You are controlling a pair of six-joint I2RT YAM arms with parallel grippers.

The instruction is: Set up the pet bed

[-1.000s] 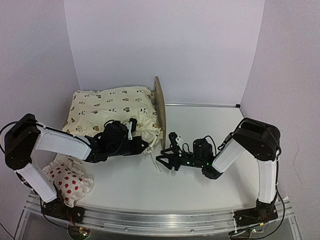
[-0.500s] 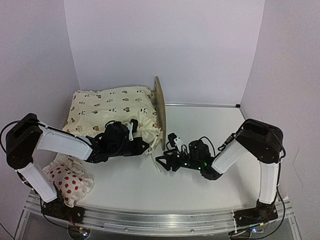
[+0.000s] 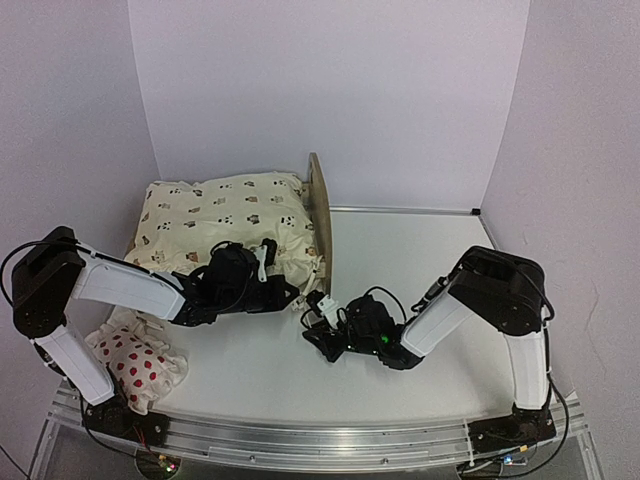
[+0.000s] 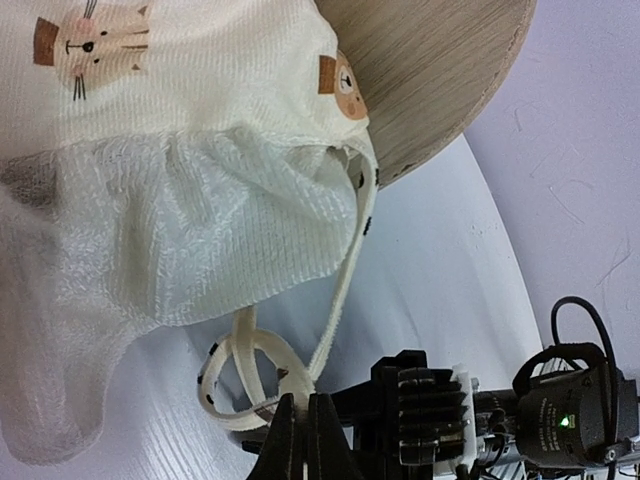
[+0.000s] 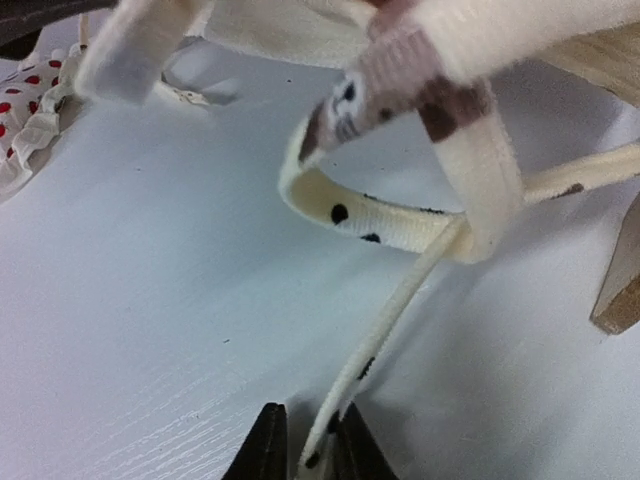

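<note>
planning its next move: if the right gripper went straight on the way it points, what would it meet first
Probably the table, just under the right gripper; a strand from the tie loop runs between the fingertips. Past the loop is the cushion, but depth is unclear.

1. You have 1 light-wood pet bed [image 3: 320, 210] in view.
2. You have 1 cream animal-print cushion [image 3: 225, 212].
3. You have 1 white pillow [image 3: 135, 365] with red spots.
4. You have 2 arms: 1 left arm [image 3: 120, 285] and 1 right arm [image 3: 450, 310].
5. You have 2 grippers: 1 left gripper [image 3: 290, 293] and 1 right gripper [image 3: 312, 338].
6. You have 1 table [image 3: 420, 260].
7. The cushion's ties [image 4: 345, 270] loop over each other, so you cannot count them.
</note>
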